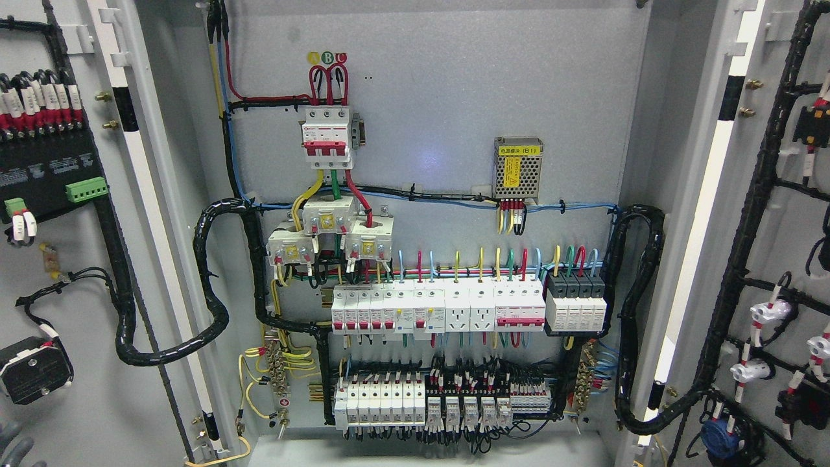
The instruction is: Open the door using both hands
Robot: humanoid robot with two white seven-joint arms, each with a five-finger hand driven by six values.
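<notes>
Basically both doors stand wide open, cabinet interior fully exposed. Grey sheet-metal left door (pixel 78 395) is swung out to the pic's left, inner face toward the camera; grey sheet-metal right door (pixel 788 240) is swung out to the right likewise.

Left robot hand (pixel 14 446) shows only as a grey curved sliver at the lower left corner, below the left door's fittings; can't tell if it's released or clenched, and contact w/ the door isn't visible.

On the grey back panel (pixel 454 84), top to bottom:
- red-and-white three-pole main breaker (pixel 327 139), red wires looping in from above
- perforated metal power-supply box w/ yellow label (pixel 517 167), to its right, well apart
- three white block current transformers (pixel 331 237) just below the main breaker
- long row of white breakers w/ red toggles (pixel 438 308), w/ four black-topped modules (pixel 576 301) at its right end
- lower row of white breakers and black relay blocks (pixel 441 402)

Thick black taped cable loom (pixel 214 272) curves from the left door into the cabinet; a second black loom (pixel 639 311) does the same on the right.

Left door carries a flat black module (pixel 45 168) w/ a green plug connector (pixel 85 189) beside it, and a round black device (pixel 32 370) lower down. Right door carries white lamp holders (pixel 768 314) and a blue round fitting (pixel 720 438) near the bottom
</notes>
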